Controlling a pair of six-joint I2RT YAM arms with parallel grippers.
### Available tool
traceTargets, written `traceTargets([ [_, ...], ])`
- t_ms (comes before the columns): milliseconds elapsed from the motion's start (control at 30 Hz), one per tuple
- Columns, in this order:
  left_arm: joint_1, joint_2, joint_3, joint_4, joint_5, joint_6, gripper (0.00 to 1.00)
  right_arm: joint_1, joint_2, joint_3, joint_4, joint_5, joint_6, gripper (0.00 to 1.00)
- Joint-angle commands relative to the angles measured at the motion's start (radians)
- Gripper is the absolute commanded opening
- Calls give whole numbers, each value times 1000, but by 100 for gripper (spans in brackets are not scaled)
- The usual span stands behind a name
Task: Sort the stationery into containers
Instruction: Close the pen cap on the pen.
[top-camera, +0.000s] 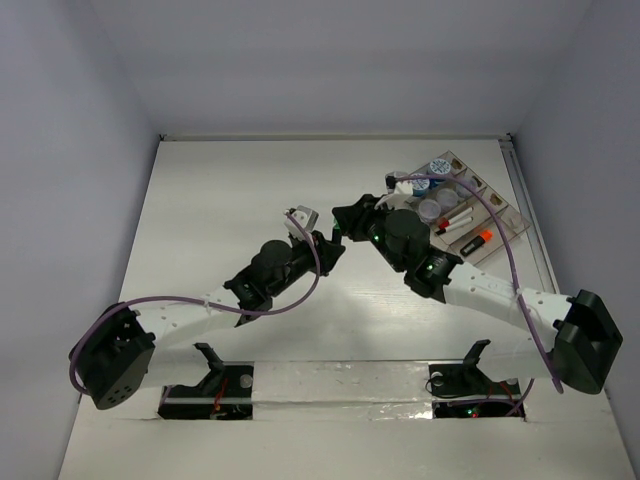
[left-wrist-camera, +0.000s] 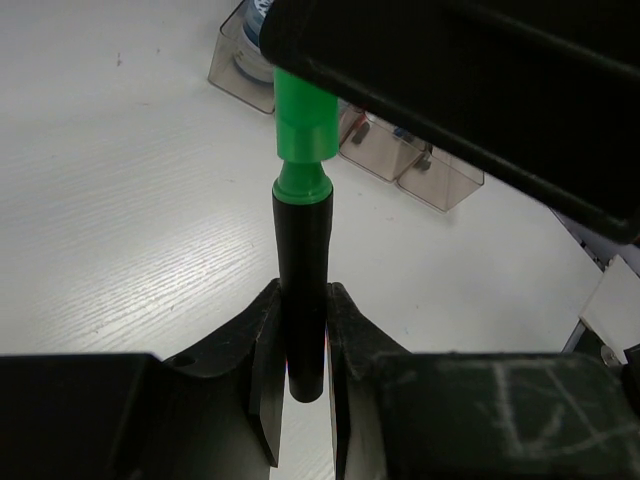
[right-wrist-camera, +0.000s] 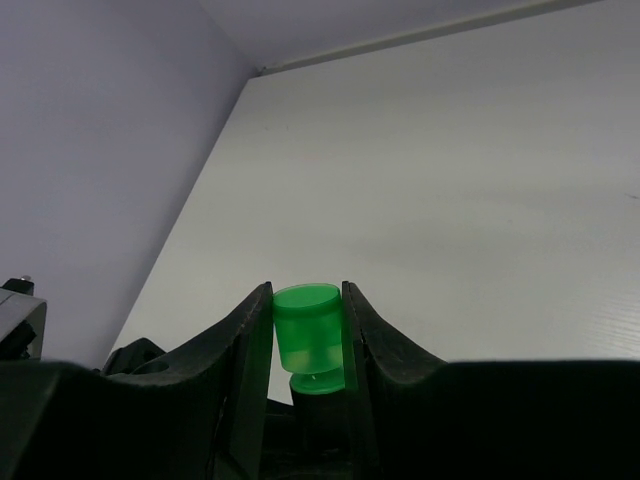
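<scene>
Holding one green highlighter from both ends in mid-air over the table, near the clear tray, is risky. The left gripper clamps the black barrel and the right gripper clamps the green cap. If the arms drift apart, the cap may pop off or the marker may fall short of its compartment.
</scene>
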Motion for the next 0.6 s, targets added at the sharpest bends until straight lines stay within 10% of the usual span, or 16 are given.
traceTargets([
  [0,-5,-19,54,48,-31,24,0,17,-23,-12,54,27,10,0],
  [567,-5,-31,100,45,-71,59,0,54,4,-42,59,35,29,0],
])
